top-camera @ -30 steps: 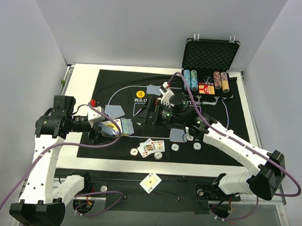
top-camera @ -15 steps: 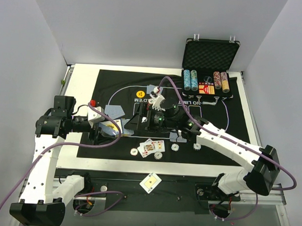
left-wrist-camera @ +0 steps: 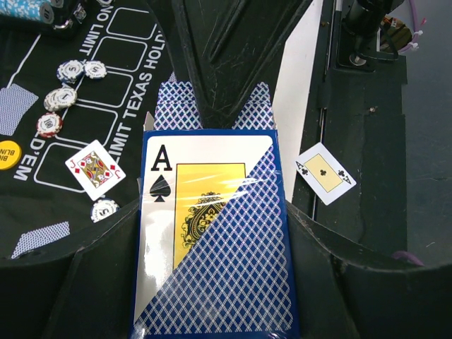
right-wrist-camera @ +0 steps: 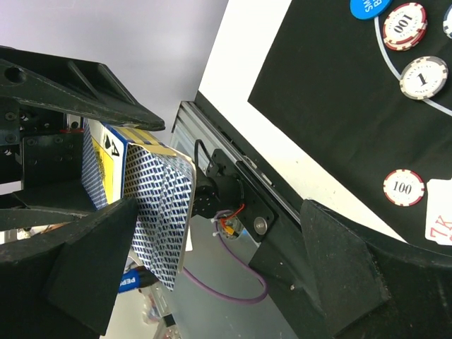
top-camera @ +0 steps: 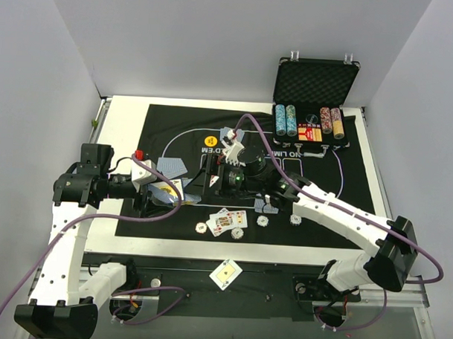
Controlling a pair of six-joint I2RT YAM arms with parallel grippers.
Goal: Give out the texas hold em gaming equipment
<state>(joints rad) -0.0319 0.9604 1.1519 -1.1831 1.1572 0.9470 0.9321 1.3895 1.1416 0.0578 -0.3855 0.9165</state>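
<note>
card box (left-wrist-camera: 212,233), blue with an ace of spades printed on it, is held up over the left part of the felt mat (top-camera: 345,181). the left jaws are nearly shut on its two sides, and its top flap is open. over the last second the right arm (top-camera: 336,214) has swung from the mat's middle across to that box. the right jaws are spread wide and hold nothing, with the box just ahead of them and not yet between them. this looks like a reach to draw cards for dealing. near the mat's front edge lie face-up cards (top-camera: 226,220) and a few chips (top-camera: 201,228). one card (top-camera: 226,274) lies off the mat in front. chip stacks (top-camera: 308,120) stand in the case (top-camera: 315,82) at the mat's far right corner.
</note>
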